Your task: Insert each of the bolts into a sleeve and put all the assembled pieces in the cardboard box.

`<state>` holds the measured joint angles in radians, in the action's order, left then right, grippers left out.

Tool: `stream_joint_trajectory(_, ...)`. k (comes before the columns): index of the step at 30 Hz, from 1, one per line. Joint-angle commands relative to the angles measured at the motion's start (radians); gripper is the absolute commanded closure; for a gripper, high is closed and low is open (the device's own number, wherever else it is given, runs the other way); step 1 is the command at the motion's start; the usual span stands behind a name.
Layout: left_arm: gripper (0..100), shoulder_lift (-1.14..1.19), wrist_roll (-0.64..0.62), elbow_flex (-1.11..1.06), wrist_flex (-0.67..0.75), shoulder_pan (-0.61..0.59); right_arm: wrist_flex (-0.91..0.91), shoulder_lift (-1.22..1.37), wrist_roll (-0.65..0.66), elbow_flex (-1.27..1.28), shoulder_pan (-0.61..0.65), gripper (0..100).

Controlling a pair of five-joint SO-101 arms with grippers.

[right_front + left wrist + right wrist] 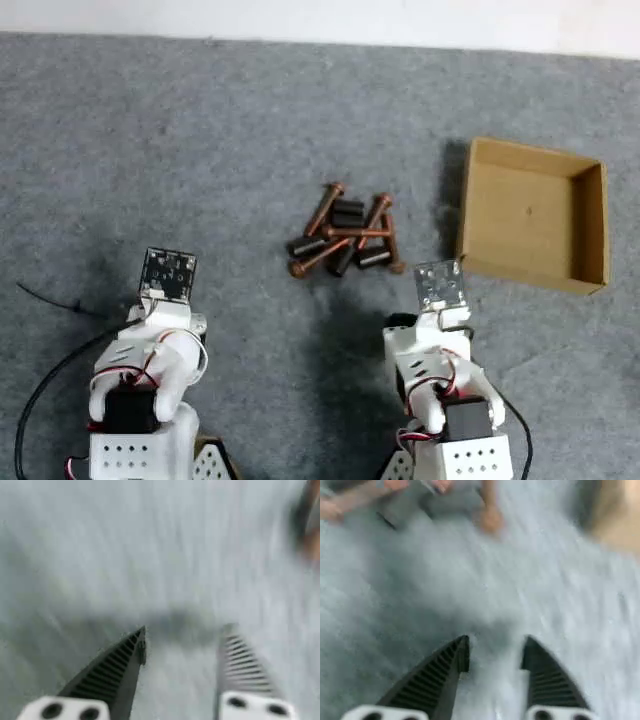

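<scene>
Several copper bolts [318, 258] and short black sleeves [347, 213] lie in a loose pile on the grey carpet, mid-table. The open cardboard box [533, 213] sits to the pile's right, with nothing in it. My left gripper [182, 635] hovers open over bare carpet, well to the left of the pile; its arm [150, 370] is at the lower left. My right gripper [494, 652] is open too, just short of the pile, whose bolts [487, 515] and sleeves [400, 510] blur along the far edge of its wrist view. The right arm [440, 370] stands below the box's near left corner.
A grey carpet [200, 150] covers the whole table. A thin black cable [55, 300] trails off at the far left beside the left arm. A pale wall strip [320, 15] runs along the back edge.
</scene>
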<state>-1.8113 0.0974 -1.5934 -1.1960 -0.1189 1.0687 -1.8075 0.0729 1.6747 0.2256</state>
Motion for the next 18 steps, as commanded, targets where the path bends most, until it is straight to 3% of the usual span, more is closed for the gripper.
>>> stream_joint_trajectory(1, 100, -0.001, 0.015, 0.044, 0.026, -0.016, -0.031, -0.002, -0.009, 0.125, 0.012, 99.3)
stream_joint_trajectory(4, 100, -0.001, 0.015, 0.044, 0.026, -0.016, -0.053, -0.002, -0.009, 0.12, -0.016, 99.3)
stream_joint_trajectory(10, 100, -0.001, 0.017, 0.042, 0.026, -0.013, -0.125, 0.008, 0.023, -0.051, -0.302, 95.0)
stream_joint_trajectory(14, 100, -0.001, 0.017, 0.042, 0.026, -0.013, -0.124, 0.047, -0.014, -0.206, -0.262, 81.4)
stream_joint_trajectory(18, 100, -0.001, 0.017, 0.042, 0.026, -0.013, -0.13, 0.294, -0.029, -0.392, -0.166, 81.3)
